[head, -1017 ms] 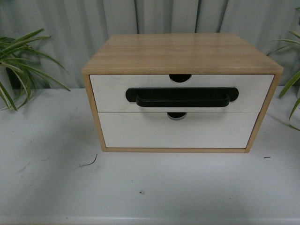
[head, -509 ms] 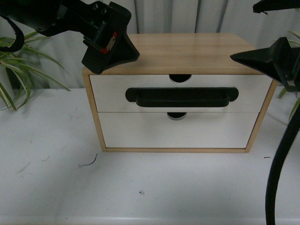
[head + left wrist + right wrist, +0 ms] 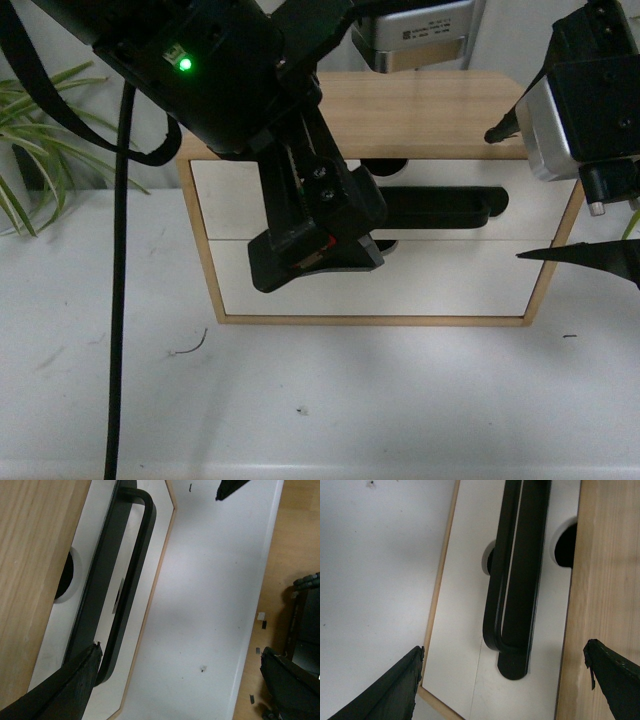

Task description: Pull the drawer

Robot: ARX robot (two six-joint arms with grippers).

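The drawer (image 3: 225,195) is the upper one in a light wood cabinet (image 3: 430,110). Its white front sits flush with the cabinet, and its long black bar handle (image 3: 440,205) is half hidden behind my left arm (image 3: 315,235). In the left wrist view the handle (image 3: 127,575) runs beside one finger (image 3: 60,690), and the open left gripper (image 3: 180,650) hangs over the table with nothing in it. My right gripper (image 3: 510,195) is open around the handle's right end (image 3: 512,655) without touching it. The half-round notch (image 3: 567,545) shows in the top edge.
Below is a white-fronted drawer with no handle (image 3: 450,285). The cabinet stands on a white table (image 3: 350,400), with a green plant (image 3: 30,130) at the far left. Wooden floor (image 3: 300,540) shows past the table's edge.
Both arms have come into view and dropped in front of the cabinet. The left now covers the drawer's middle and the right is at the handle's right end. The drawer has not moved.
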